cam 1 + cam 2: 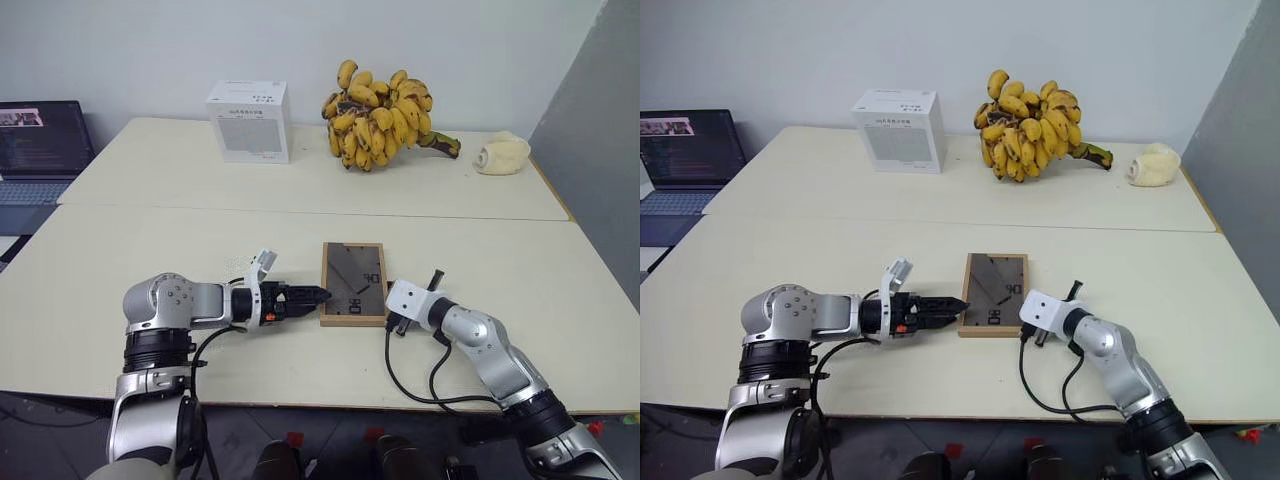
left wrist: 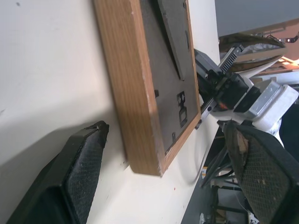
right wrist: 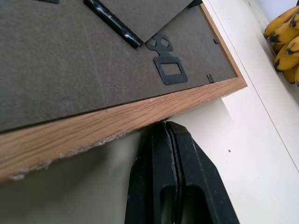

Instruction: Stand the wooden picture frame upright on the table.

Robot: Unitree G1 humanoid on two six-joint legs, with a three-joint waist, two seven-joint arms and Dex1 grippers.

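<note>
The wooden picture frame (image 1: 354, 283) lies flat on the table (image 1: 200, 230), its dark grey back and fold-out stand facing up. My left gripper (image 1: 318, 296) is open at the frame's near left corner, and in the left wrist view that corner (image 2: 145, 154) sits just ahead of the gap between the two fingers. On the frame's right side, my right gripper (image 3: 166, 126) is shut with nothing in it. Its tips touch the bottom of the wooden edge (image 3: 117, 116) where it meets the tabletop.
A white box (image 1: 249, 121), a big bunch of bananas (image 1: 380, 115) and a pale cream lump (image 1: 502, 154) stand along the far side of the table. An open laptop (image 1: 40, 140) sits off to the left. A grey partition (image 1: 600, 150) rises on the right.
</note>
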